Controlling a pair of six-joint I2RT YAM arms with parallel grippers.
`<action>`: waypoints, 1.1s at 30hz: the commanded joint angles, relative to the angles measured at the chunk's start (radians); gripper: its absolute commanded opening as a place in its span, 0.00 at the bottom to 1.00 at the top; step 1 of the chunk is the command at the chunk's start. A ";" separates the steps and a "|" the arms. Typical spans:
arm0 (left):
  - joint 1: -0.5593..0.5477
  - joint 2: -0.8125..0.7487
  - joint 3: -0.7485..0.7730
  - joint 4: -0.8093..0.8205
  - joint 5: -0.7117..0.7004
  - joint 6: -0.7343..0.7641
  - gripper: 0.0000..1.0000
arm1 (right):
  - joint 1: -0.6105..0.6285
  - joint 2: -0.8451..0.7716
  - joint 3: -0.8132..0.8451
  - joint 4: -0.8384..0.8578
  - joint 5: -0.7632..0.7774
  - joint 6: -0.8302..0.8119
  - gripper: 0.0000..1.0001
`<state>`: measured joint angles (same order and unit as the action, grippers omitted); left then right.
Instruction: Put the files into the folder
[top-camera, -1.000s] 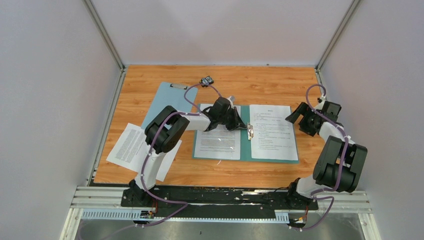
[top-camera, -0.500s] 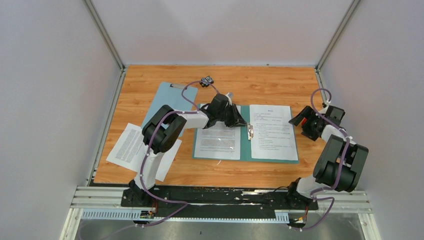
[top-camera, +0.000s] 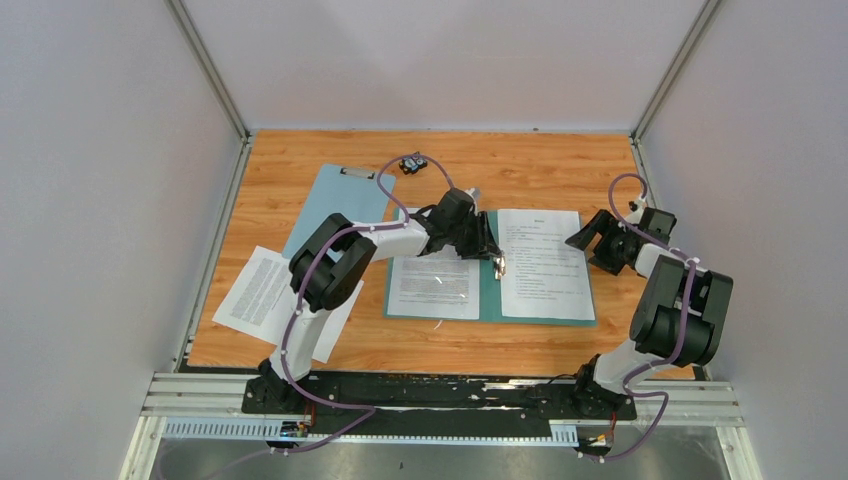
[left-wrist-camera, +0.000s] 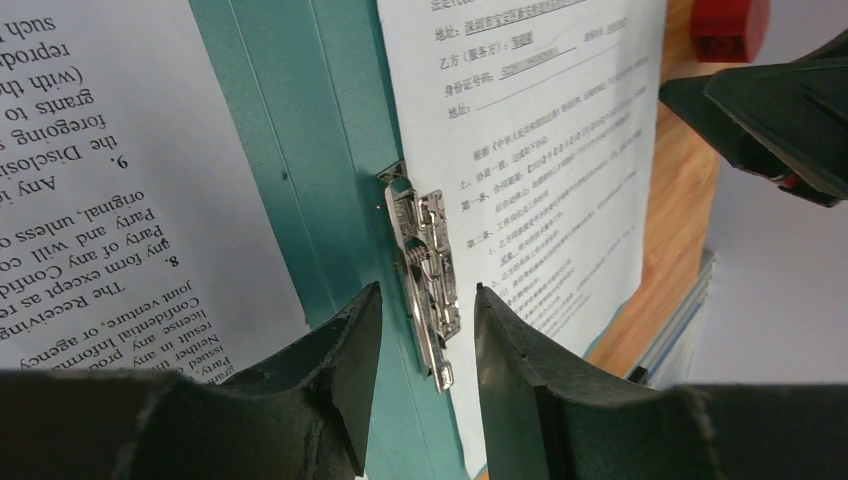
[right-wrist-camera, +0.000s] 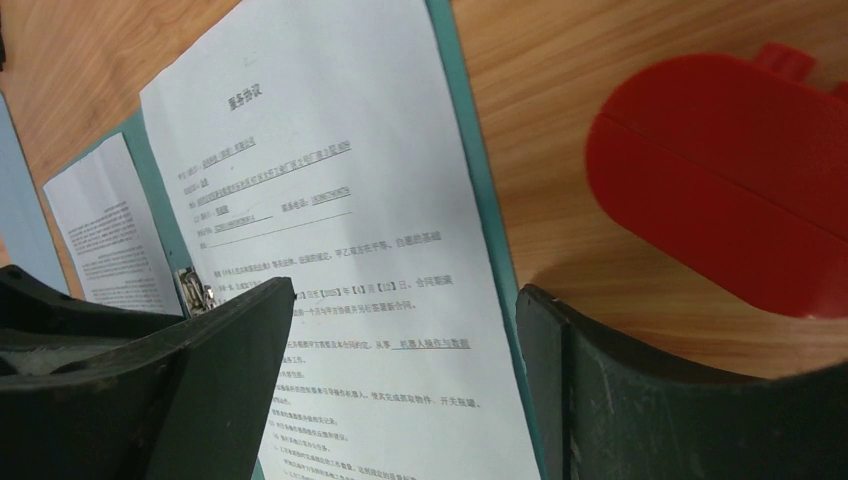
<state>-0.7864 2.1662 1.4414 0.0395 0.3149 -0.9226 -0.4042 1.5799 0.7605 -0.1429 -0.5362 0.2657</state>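
Note:
The teal folder (top-camera: 490, 300) lies open mid-table. One printed file (top-camera: 435, 285) rests on its left cover and another (top-camera: 540, 265) on its right cover. More files (top-camera: 262, 290) lie on the wood at the left. My left gripper (top-camera: 490, 245) hovers over the spine, open. In the left wrist view its fingers (left-wrist-camera: 340, 350) straddle the folder's metal clip (left-wrist-camera: 428, 280) without touching it. My right gripper (top-camera: 590, 240) is open at the right file's outer edge, and in the right wrist view that file (right-wrist-camera: 330, 170) and the folder's rim (right-wrist-camera: 480, 190) lie between its jaws.
A pale blue clipboard (top-camera: 335, 205) lies at the back left, partly under the left arm. A small black object (top-camera: 411, 162) sits near the back edge. A red rounded piece (right-wrist-camera: 730, 190) shows beside the right gripper. Side walls close in the table.
My left gripper has gone from shut to open and turned a little over the clip. My right gripper has swung slightly towards the folder's right edge, jaws a bit narrower.

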 joint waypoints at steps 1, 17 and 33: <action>-0.001 -0.008 0.044 -0.079 -0.059 0.065 0.47 | 0.032 0.038 -0.018 0.014 -0.054 0.004 0.83; -0.005 -0.011 0.003 -0.079 -0.051 0.040 0.50 | 0.078 0.072 -0.054 0.116 -0.181 0.048 0.82; -0.003 -0.008 -0.008 -0.053 -0.045 0.014 0.37 | 0.083 0.048 -0.120 0.403 -0.513 0.229 0.82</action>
<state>-0.7792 2.1662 1.4456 -0.0299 0.2749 -0.9024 -0.3378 1.6627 0.6575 0.1585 -0.9302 0.4225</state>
